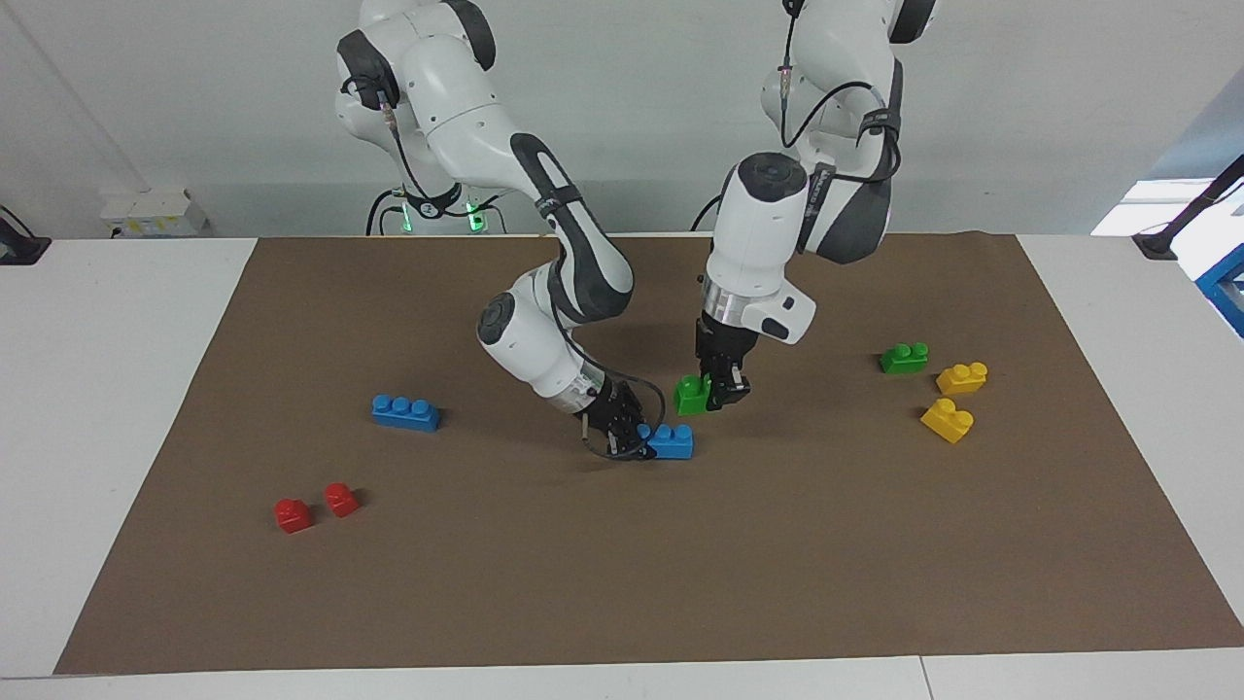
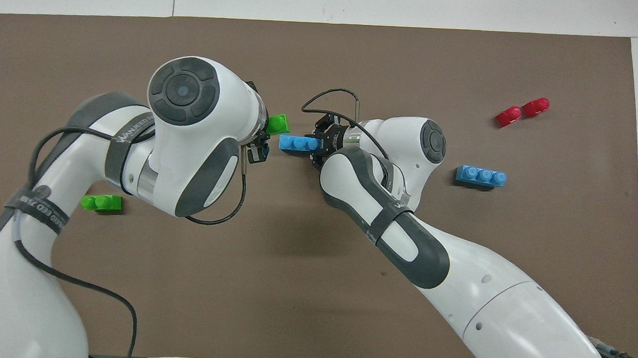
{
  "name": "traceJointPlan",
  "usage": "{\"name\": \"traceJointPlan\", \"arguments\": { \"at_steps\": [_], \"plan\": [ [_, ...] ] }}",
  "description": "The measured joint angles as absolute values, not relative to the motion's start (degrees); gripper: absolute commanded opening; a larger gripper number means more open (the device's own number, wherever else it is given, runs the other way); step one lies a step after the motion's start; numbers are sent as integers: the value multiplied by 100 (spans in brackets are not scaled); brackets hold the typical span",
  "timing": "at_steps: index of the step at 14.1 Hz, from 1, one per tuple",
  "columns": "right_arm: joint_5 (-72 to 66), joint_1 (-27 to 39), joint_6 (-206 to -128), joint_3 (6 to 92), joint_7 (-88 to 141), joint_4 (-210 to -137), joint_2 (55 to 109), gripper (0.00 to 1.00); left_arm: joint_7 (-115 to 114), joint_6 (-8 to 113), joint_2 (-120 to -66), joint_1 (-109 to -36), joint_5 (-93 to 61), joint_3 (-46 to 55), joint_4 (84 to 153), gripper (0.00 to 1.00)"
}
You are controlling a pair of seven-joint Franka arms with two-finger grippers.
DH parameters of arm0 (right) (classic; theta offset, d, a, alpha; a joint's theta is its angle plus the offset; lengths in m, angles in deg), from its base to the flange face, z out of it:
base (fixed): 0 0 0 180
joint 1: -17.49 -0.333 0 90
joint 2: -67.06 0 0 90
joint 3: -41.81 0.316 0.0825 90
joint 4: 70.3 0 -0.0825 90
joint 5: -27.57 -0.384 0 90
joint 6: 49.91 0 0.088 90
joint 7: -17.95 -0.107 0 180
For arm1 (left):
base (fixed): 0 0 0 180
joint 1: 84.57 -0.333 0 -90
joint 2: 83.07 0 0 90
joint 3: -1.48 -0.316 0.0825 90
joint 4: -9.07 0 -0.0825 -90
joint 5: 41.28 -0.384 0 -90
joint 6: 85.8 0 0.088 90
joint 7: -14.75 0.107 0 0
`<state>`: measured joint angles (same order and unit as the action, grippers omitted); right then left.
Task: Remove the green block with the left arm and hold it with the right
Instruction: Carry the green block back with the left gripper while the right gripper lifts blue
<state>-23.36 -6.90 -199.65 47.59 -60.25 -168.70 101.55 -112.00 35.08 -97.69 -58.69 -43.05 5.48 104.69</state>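
One camera looks from high across the table, facing the robots at the frame's top. The other looks steeply down from above them. Both share the brown mat (image 1: 622,564) (image 2: 324,50).

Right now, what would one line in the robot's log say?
left gripper: shut on green block, lifted off | right gripper: shut on blue block, on mat | step: separation done

**Even, diffuse light; sharp frames**

Both views are brightly and evenly lit from above. Shadows are soft and short: faint dark patches lie on the brown mat (image 1: 777,544) under the arms, at the centre of each frame. A window glare shows at the facing view's upper right edge. No blur shows.
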Motion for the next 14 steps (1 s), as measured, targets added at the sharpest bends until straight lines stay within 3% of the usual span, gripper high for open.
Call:
{"name": "traceJointPlan", "arguments": {
  "at_steps": [3,7,10,14],
  "plan": [
    [-2286,-570,-19582,4683,-6026,-16733,10092,0,-9993,2682,-9480,-6101,-4305,537,10479,0],
    [-1685,249,-18046,4487,-6025,-16380,9601,0,-7469,2180,-9414,-6875,-4303,519,10680,0],
    [-1365,1134,-16967,4480,-5650,-16077,9433,0,-5838,2383,-9251,-7496,-4269,512,11277,0],
    [-1363,2053,-16293,4478,-4572,-16034,9469,0,-4401,3673,-8901,-7957,-4250,511,12542,0]
  ]
}}
